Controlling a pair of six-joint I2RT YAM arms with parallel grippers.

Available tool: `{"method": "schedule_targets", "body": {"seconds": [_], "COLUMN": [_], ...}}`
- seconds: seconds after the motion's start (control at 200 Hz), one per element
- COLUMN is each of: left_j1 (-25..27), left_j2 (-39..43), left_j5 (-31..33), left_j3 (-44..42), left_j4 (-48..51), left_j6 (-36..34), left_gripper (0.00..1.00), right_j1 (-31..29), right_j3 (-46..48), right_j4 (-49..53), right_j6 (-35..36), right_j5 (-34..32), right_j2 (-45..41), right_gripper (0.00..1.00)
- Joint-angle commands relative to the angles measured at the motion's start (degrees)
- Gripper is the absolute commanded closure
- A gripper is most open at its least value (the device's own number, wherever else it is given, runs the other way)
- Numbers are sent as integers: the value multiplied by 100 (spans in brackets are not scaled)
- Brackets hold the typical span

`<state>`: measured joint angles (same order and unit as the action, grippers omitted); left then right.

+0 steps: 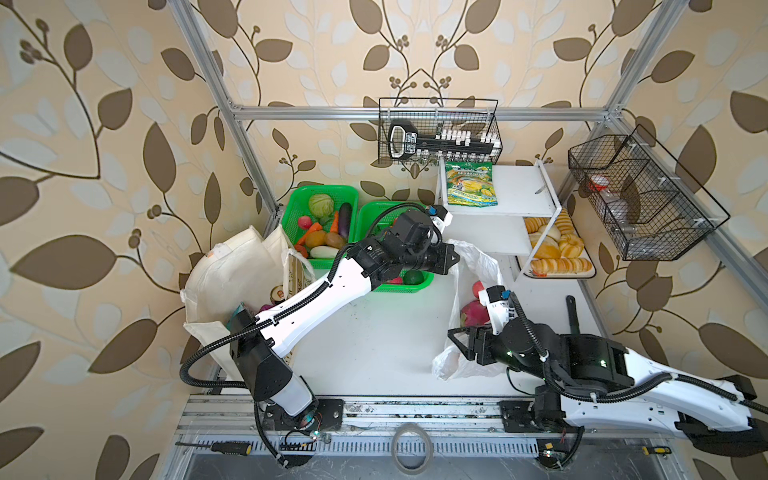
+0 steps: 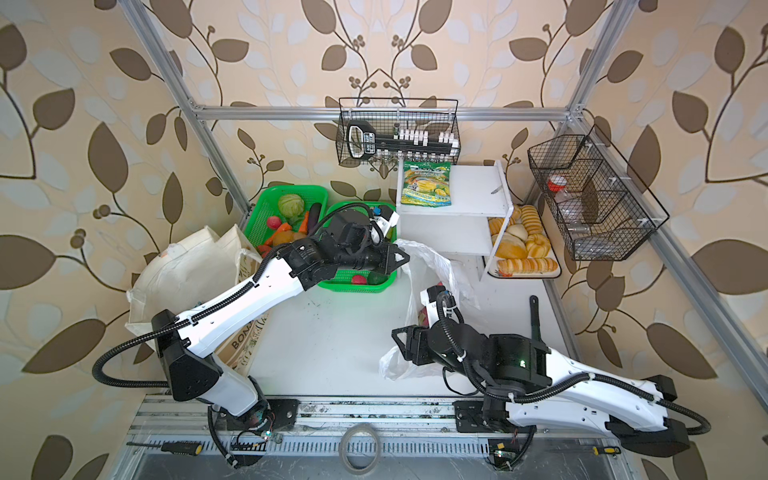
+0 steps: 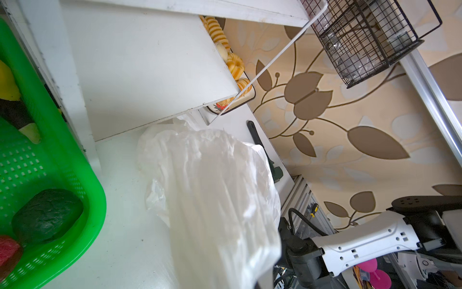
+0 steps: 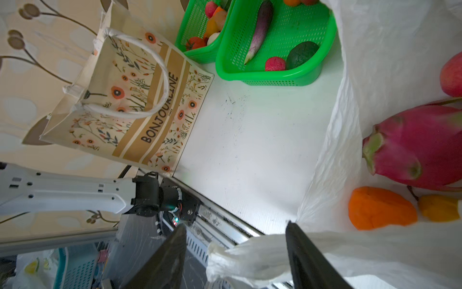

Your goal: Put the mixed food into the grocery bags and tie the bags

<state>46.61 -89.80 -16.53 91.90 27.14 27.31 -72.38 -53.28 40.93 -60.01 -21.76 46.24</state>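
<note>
The thin white plastic bag (image 1: 478, 266) (image 4: 375, 50) lies open on the table at right of centre. Inside it are a pink dragon fruit (image 4: 412, 142) (image 1: 473, 313), a red apple (image 4: 452, 75) and an orange pear-shaped toy fruit (image 4: 380, 207). My left gripper (image 1: 455, 257) (image 2: 405, 255) is shut on the bag's far handle and holds it up; bag film (image 3: 212, 187) hides its jaws in the left wrist view. My right gripper (image 4: 236, 225) (image 1: 457, 343) stands open at the near end, the twisted near handle lying between its fingers. The cream tote (image 1: 232, 274) (image 4: 140, 105) stands at left with a small can (image 1: 277, 294) inside.
Two green mesh baskets (image 1: 320, 220) (image 1: 419, 286) of toy produce sit behind my left arm. A white shelf (image 1: 519, 187) carries a green-yellow snack pouch (image 1: 471, 185), with a bread tray (image 1: 590, 272) under it. Black wire baskets (image 1: 440, 133) (image 1: 640, 195) hang on the frame.
</note>
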Motion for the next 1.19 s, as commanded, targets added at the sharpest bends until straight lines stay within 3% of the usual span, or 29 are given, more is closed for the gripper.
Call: {"method": "schedule_targets", "body": {"seconds": [0.0,0.3,0.555,0.735,0.88,0.985,1.075,1.135,1.19], "left_j1": [-73,-160,-187,-187,-187,-187,-187,-187,-187], "left_j2": [-20,-17,2,40,67,84,91,115,146], "left_j5": [-122,-71,-148,-208,-232,-236,-219,-185,-128], "left_j3": [327,364,411,368,353,347,349,338,334], "left_j4": [-17,90,106,53,67,89,122,142,182], "left_j6": [-18,-64,-56,-5,8,7,-21,-41,-74], "left_gripper": [100,100,100,100,100,100,100,100,100], "right_j1": [-66,-91,-92,98,767,1039,1047,1033,1049], "right_j3": [107,-933,-1108,-660,-220,-9,89,109,49], "right_j4": [-217,1435,3272,2312,1437,1351,1446,1562,1623], "right_j6": [-114,-195,-1831,-1687,-1469,-1594,-1662,-1661,-1577], "right_j5": [-521,-1374,-1475,-1256,-502,-386,-442,-597,-717], "right_j2": [144,186,191,164,249,456,670,751,738], "right_gripper": [36,35,32,27,26,26,31,48,71]}}
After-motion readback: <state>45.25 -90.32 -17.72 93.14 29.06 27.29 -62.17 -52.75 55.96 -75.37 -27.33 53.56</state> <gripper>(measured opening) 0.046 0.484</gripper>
